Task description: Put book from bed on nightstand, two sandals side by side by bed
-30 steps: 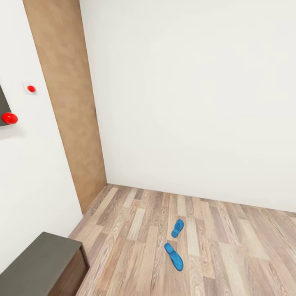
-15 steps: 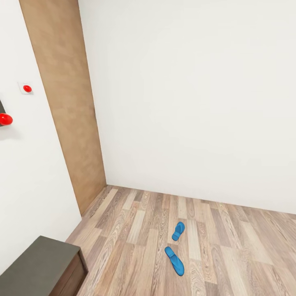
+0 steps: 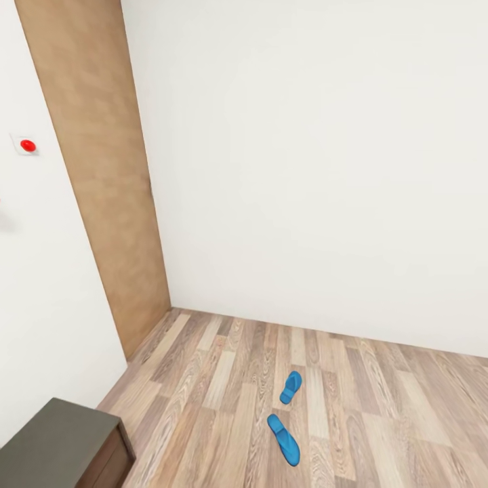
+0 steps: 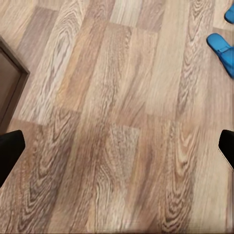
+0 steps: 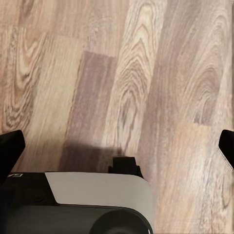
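Both arms' fingers spread wide, empty; two sandals on floor

left gripper: hanging with fingers spread wide, dark fingertips sitting at opposite frame edges, nothing between them | right gripper: likewise standing wide apart and holding nothing, pointing down over the robot's own grey-and-black base
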Robot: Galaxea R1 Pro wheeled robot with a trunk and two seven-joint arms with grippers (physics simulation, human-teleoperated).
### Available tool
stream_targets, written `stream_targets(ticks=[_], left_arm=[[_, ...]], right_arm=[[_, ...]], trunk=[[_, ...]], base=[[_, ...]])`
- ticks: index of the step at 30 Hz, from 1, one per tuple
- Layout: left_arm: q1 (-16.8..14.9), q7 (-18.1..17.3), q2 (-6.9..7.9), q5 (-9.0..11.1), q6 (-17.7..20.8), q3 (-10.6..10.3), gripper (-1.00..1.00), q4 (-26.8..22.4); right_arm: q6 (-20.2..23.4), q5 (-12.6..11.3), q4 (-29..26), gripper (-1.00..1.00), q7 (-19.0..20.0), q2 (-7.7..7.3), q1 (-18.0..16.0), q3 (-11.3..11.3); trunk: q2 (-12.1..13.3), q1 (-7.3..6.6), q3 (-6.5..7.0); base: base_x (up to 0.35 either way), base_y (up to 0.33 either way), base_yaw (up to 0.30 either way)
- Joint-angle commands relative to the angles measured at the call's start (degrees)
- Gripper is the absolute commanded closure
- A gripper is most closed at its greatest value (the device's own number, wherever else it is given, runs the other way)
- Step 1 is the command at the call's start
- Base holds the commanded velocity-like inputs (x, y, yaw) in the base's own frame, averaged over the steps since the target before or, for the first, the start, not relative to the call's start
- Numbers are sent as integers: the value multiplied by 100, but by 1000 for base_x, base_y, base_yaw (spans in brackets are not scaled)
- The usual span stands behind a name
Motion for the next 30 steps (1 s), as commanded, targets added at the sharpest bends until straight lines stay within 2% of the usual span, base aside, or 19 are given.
stream_targets(ticks=[1,30], left_arm=[[-1,-3,-2,3,-13,5,-100,-2],[-1,-3,-2,3,-13,5,-100,-2]], right_arm=[[-19,-1,5,-100,-1,1,-3,-5],[-19,4,5,-100,-1,-2,-3,-5]], trunk=[[-3,2,-5],[-3,2,-5]], base=[[187,-111,0],[192,-13,0]])
